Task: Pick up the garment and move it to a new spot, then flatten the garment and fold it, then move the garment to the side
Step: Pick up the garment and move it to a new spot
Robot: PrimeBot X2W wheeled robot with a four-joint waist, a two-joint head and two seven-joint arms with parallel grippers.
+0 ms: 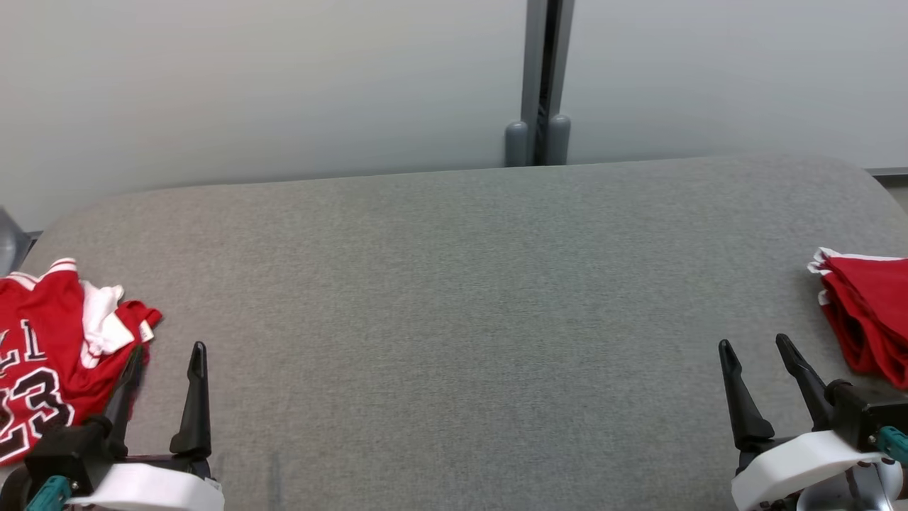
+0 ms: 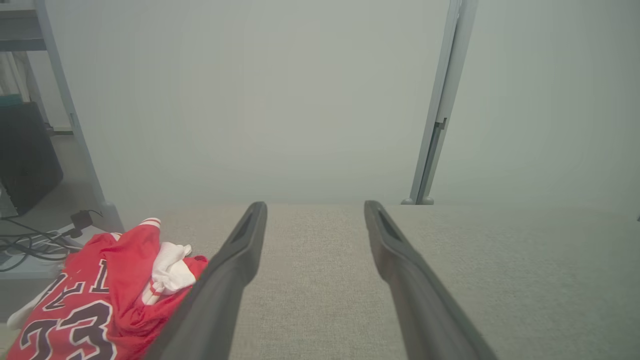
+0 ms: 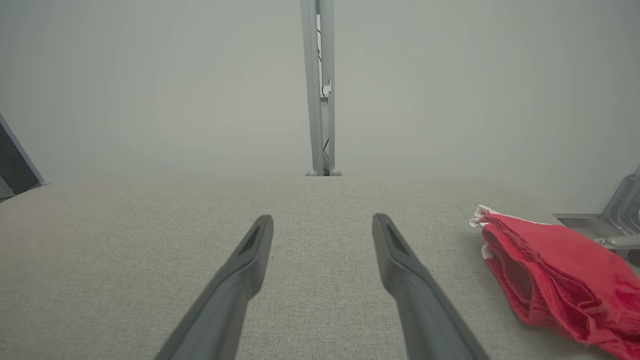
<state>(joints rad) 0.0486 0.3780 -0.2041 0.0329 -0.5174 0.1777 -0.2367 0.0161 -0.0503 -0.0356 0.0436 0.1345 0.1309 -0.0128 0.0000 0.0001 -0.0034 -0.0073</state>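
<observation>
A crumpled red jersey with white trim and dark numbers, the garment (image 1: 50, 355), lies at the table's left edge; the left wrist view has the garment (image 2: 95, 295) at its lower left. My left gripper (image 1: 168, 349) stands open right beside it, its left finger overlapping the cloth's edge, nothing between the fingers; the left gripper (image 2: 315, 206) points over bare table. My right gripper (image 1: 753, 345) is open and empty near the front right, also seen as the right gripper (image 3: 322, 219). A folded red garment (image 1: 869, 312) rests just right of it, the same folded garment (image 3: 555, 280).
The grey fabric-covered table (image 1: 454, 284) spreads wide between both grippers. Pale partition panels with a grey post (image 1: 539, 78) stand behind its far edge. Cables and a dark box (image 2: 25, 155) sit on the floor beyond the left edge.
</observation>
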